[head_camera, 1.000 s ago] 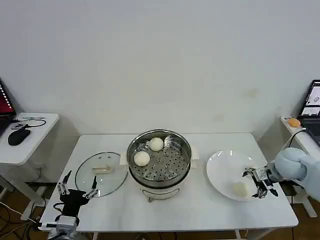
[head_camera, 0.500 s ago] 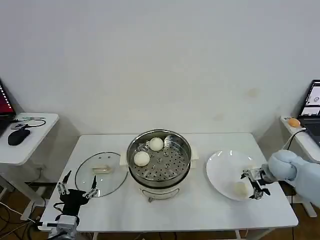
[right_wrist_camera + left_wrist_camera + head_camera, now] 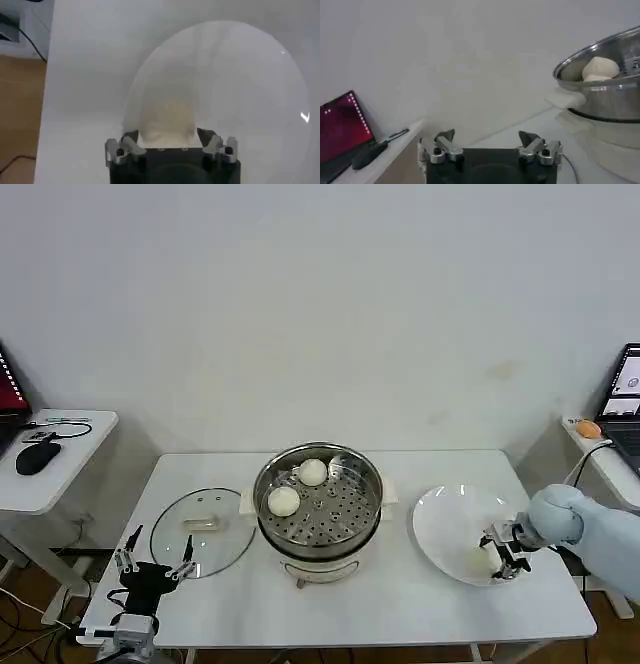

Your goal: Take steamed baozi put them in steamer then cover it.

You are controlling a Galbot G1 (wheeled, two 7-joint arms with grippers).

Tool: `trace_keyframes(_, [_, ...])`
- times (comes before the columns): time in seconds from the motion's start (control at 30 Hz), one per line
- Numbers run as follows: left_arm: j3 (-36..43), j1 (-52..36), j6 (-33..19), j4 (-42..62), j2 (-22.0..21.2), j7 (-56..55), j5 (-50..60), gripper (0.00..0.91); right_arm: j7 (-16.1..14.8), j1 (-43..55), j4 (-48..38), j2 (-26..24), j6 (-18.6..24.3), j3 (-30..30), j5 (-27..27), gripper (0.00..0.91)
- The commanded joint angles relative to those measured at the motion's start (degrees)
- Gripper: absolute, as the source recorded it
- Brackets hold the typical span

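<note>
Right wrist view puts the step plainly: the right gripper has its jaws apart with a steamed baozi sitting between them, on the near part of the white plate. Whether the pads already touch the bun I cannot tell. In the head view the same gripper is low over the plate's near side, the bun just beside its fingertips.

Two more baozi lie on the perforated tray of the steamer, well apart from these jaws, across the table. So the loading looks partly done, and this is the grasp of a further bun.

The next move, as I judge it, calls for a gentle close: the bun is soft and would dent or slip under a hard squeeze. Then a lift clear of the plate rim and over the pot's wall.

The left gripper waits with jaws apart at the table's front edge, the cover lying flat just beyond it, beside the steamer.
</note>
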Motion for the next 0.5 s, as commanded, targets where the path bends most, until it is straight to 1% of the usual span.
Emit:
trace_keyframes(0.03, [-0.04, 0.11, -0.04, -0.20, -0.05, -0.02, 0.01, 0.907, -0.08, -0.10, -0.43, 0.37, -0.33, -0.02, 0.03, 0.564])
trace_keyframes(0.3, [-0.21, 0.37, -0.03, -0.73, -0.09, -0.05, -0.03, 0.907, -0.47, 1.47, 0.56, -0.54, -0.29, 0.09, 0.66, 0.564])
trace_keyframes(0.37, [-0.33, 0.46, -0.02, -0.88, 0.12, -0.01, -0.12, 0.907, -0.83, 3.24, 0.89, -1.06, -0.12, -0.32, 1.08, 0.564])
trace_keyframes(0.43, [-0.54, 0.40, -0.01, -0.91, 0.38, 0.03, -0.33, 0.907, -1.05, 7.38, 1.18, -1.71, 0.16, -2.12, 1.99, 0.564])
trace_keyframes(0.5, [-0.61, 0.24, 0.01, -0.78, 0.54, 0.04, -0.55, 0.907, -1.41, 9.22, 1.34, -2.08, 0.31, -2.24, 2.53, 0.564])
